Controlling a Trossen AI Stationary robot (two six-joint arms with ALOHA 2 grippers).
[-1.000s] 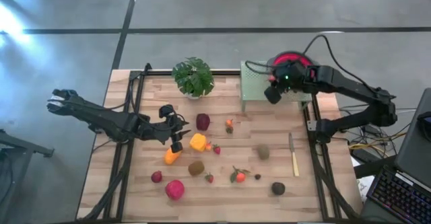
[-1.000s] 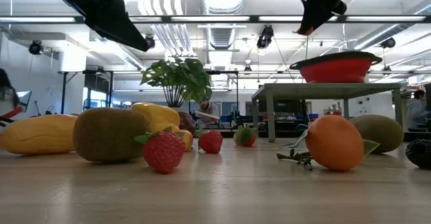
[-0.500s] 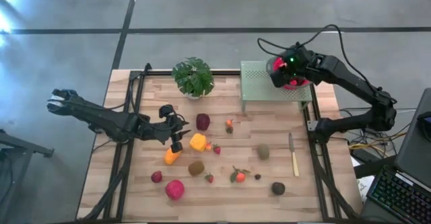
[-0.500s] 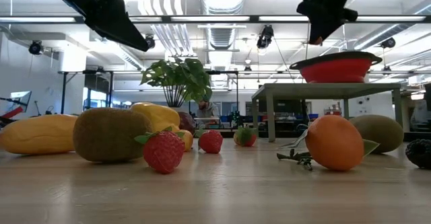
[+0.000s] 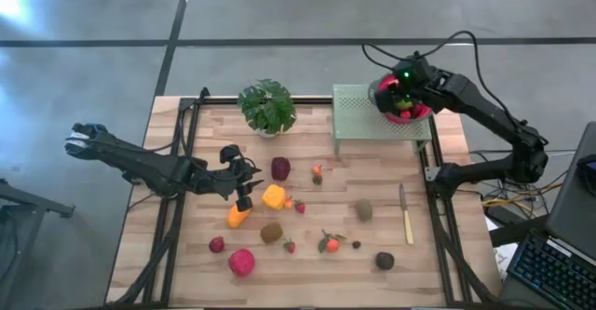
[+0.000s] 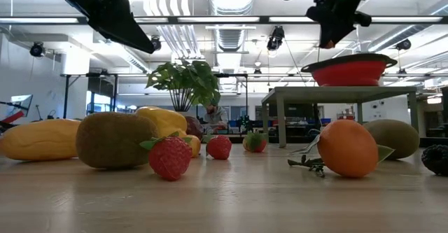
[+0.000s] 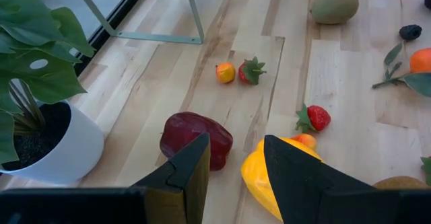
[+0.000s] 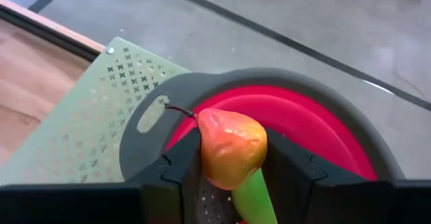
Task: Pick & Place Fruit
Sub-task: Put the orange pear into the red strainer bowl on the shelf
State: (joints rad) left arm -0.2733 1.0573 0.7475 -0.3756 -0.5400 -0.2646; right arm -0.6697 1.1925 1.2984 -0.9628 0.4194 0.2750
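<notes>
On the wooden table [image 5: 372,161], a green stand [image 5: 358,114] carries a red bowl [image 8: 303,120], and over the last second the right gripper [image 8: 232,157] has swung from over the stand to directly above the bowl, its fingers clamped on a pear [image 8: 231,145]. That puts the pear ready for release, I judge. The left gripper [image 7: 236,177] hangs with fingers apart, holding nothing, over the yellow fruit [image 7: 266,180] well away from the bowl, where the other fruit [image 5: 279,231] lies.
</notes>
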